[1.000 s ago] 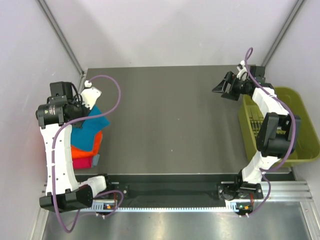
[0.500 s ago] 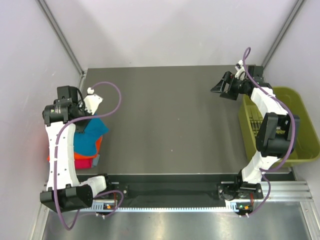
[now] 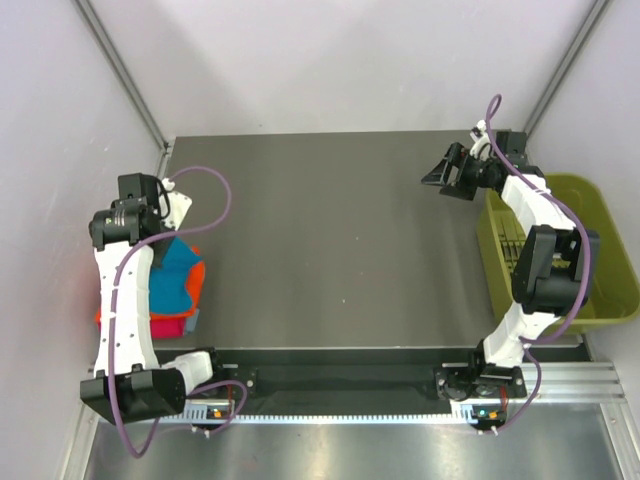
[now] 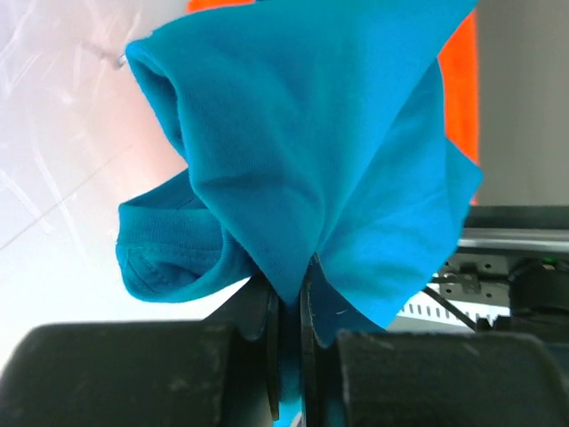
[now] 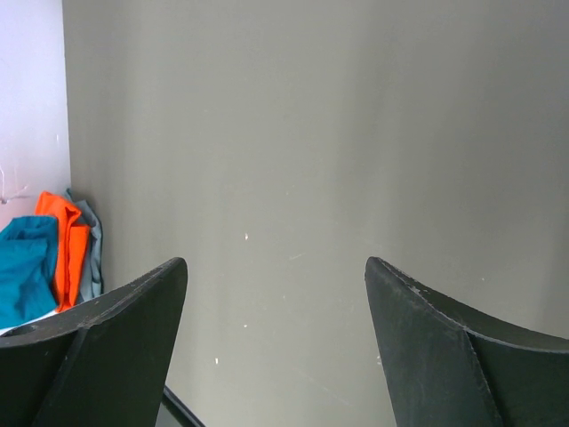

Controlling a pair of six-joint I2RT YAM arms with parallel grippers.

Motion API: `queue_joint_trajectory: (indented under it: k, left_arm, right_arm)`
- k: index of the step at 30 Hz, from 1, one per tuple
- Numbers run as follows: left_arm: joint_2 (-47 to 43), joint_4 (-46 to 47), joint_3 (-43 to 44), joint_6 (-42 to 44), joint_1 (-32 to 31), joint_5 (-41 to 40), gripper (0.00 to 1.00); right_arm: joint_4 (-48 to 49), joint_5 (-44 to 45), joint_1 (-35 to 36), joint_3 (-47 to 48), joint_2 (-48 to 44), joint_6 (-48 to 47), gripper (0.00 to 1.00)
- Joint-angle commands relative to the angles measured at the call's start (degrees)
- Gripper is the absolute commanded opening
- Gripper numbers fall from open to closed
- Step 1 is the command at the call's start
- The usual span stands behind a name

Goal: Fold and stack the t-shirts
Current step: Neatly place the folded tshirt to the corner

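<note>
- While the left gripper (image 3: 160, 238) hangs over the pile at the table's (image 3: 330, 240) left edge, the overhead view shows the teal t-shirt (image 3: 176, 278) right under its fingers. The orange t-shirt (image 3: 198, 275) peeks out beyond the teal one on the side away from the arm. The pink t-shirt (image 3: 170, 326) lies lowest, nearer the arm's base.
- Same view: the right gripper (image 3: 440, 172) is far across the table from that pile, beside the green basket (image 3: 560, 182), with nothing under or between its fingers.
- Left wrist view: the left gripper (image 4: 291, 285) is pinched tight on a bunched fold of the teal t-shirt (image 4: 329, 133), which fans out from the fingertips (image 4: 271, 311). The orange t-shirt (image 4: 458, 98) shows past the cloth's far edge.
- Right wrist view: the right gripper (image 5: 276, 263) is spread wide and holds nothing, with bare table between the fingers. The teal t-shirt (image 5: 22, 267) and orange t-shirt (image 5: 67, 240) sit well off beyond the left-hand fingertip.
- Step in hand, by my reading: setting the teal t-shirt on top of the stack.
- Next move calls for: lowering until the cloth rests, parting the left fingers, then lifting straight away so the fold is not dragged. The teal t-shirt looks rumpled and may want squaring.
</note>
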Motion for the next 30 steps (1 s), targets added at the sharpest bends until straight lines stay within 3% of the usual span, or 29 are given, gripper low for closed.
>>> queue_joint_trajectory:
  k: [1,14,17,24,30]
  left_arm:
    - [0.0,4.0,-0.4,-2.8,0.2,-7.3,0.0]
    - [3.6,7.6,-3.6,-8.9,0.3,-13.7,0.0]
    - [3.7,7.9,0.2,-9.2,0.4,-11.1,0.0]
    - [6.2,-0.8,14.7,-11.2,0.3,-0.7,0.0]
    - [5.8,-5.4,17.9,-10.1,0.2,1.9,0.0]
  right_arm:
    - [2.5,-0.1,0.6,0.3,-1.6,-1.1,0.82]
    - [1.5,-0.8,0.5,0.2,-1.7,-1.6,0.82]
    - [1.3,-0.8,0.5,0.2,-1.5,-1.8,0.82]
    - [1.5,-0.8,0.4,0.6,-1.0,-1.7,0.82]
    - [2.4,-0.8,0.4,0.8,-0.1,-1.0,0.82]
